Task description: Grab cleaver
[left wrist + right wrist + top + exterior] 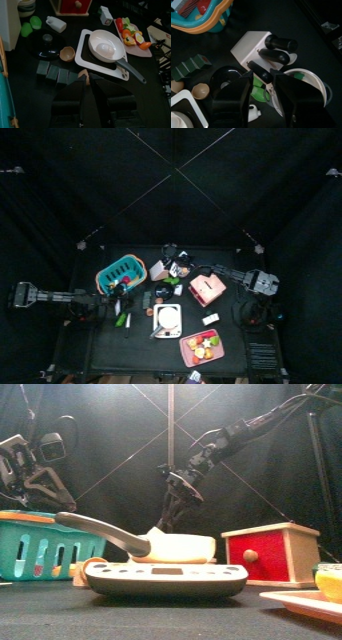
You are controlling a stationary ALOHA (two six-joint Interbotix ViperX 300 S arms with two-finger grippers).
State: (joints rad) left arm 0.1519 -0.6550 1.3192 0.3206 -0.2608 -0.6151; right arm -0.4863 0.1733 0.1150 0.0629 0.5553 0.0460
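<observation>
While the right arm reaches across to the far side of the counter point(140, 360), we see its tool point(263, 76) open around the black handle of the cleaver point(272, 95). The blade is hidden in the knife block. The cleaver is still in the white knife block point(251, 44), and two other black handles point(281, 43) still sit in the block. From above, the block point(163, 269) stands at about 12 o'clock on the counter. In the front view the right tool point(182, 483) hangs above the counter and its dark jaws point down.

At 9 o'clock the left arm rests near the counter edge. Its tool point(87, 82) is narrow, with only a thin gap between the jaws, and it holds nothing.

Around the counter we see a teal basket point(120, 274) at 10 o'clock, a red box point(207, 288) at 2 o'clock, a white stove point(87, 62) with a white frying pan on it at 6 o'clock, and a pink tray point(186, 350) of fruit at 5 o'clock.
</observation>
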